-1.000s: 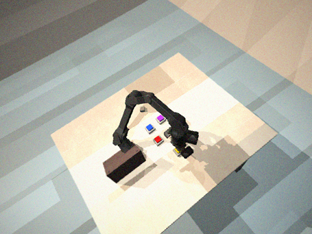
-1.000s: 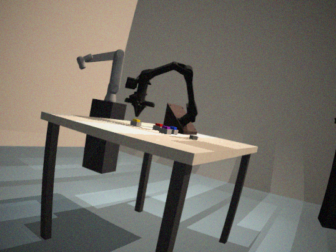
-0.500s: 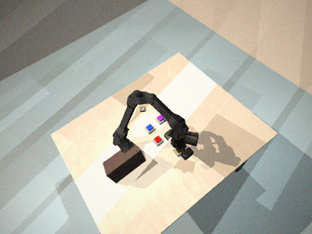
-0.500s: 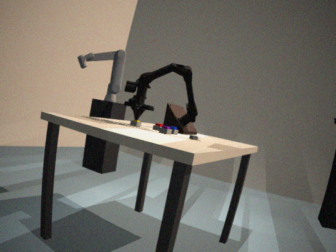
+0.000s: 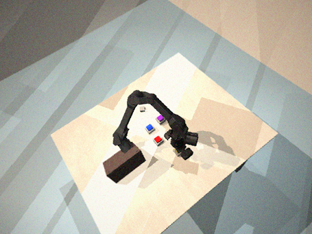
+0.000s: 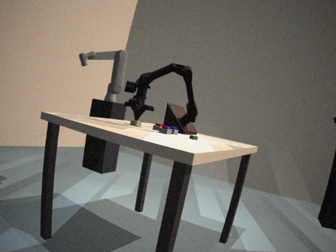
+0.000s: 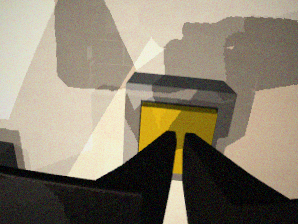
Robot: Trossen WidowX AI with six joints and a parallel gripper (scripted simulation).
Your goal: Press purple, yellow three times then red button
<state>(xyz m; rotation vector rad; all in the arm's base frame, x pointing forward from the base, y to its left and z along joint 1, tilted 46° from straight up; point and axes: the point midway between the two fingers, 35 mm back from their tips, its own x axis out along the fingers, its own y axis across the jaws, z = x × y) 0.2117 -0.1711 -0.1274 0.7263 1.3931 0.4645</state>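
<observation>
Yellow button (image 6: 136,123) (image 7: 159,122) right under closed, empty gripper (image 5: 179,152) (image 6: 137,120) (image 7: 178,141), likely somewhere in steps 2–4 of 5, exact press count not readable from view, red button (image 5: 158,139) (image 6: 158,125) untouched beside blue button (image 5: 149,127) (image 6: 173,128), probably left for last.

In the wrist view the fingers hid the lower part of the yellow button (image 7: 159,121), and their near ends ran off the bottom edge. Whether the tips touched the cap was unclear.
</observation>
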